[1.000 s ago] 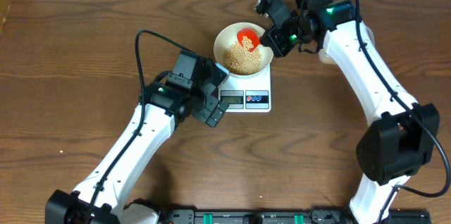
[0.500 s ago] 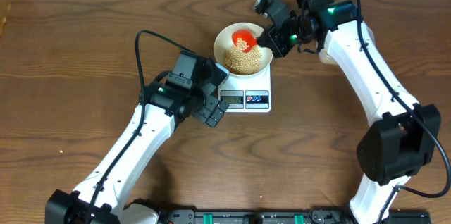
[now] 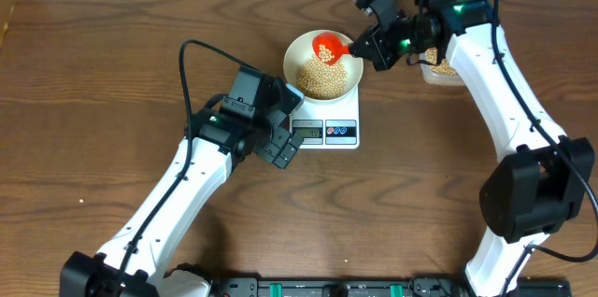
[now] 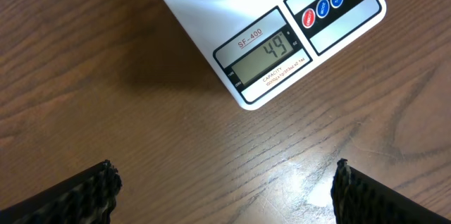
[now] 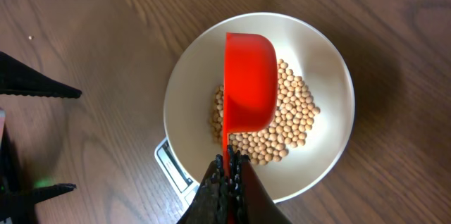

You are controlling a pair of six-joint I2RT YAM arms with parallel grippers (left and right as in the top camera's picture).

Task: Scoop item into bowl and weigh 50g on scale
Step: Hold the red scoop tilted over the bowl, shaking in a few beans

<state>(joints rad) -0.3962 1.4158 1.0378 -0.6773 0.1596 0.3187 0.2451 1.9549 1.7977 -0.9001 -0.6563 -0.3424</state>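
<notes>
The white bowl (image 3: 301,52) stands on the white scale (image 3: 355,110) and holds a heap of tan beans (image 3: 322,77). My right gripper (image 3: 363,48) is shut on the handle of a red scoop (image 3: 326,48), which hangs over the bowl's far side with a few beans in it. In the right wrist view the scoop (image 5: 249,86) is above the beans (image 5: 289,122) and bowl (image 5: 187,104), with the gripper (image 5: 229,164) clamped on the handle. My left gripper (image 4: 224,189) is open and empty over bare wood in front of the scale (image 4: 211,2), whose display (image 4: 268,51) reads 49.
A clear tub with more beans (image 3: 439,68) sits right of the bowl, partly hidden by my right arm. My left arm (image 3: 234,124) lies close to the scale's left front corner. The table's back edge runs along the top of the overhead view.
My right gripper has hardly moved, keeping the scoop over the bowl's far side. The tub has come into view. The left arm has not moved.
</notes>
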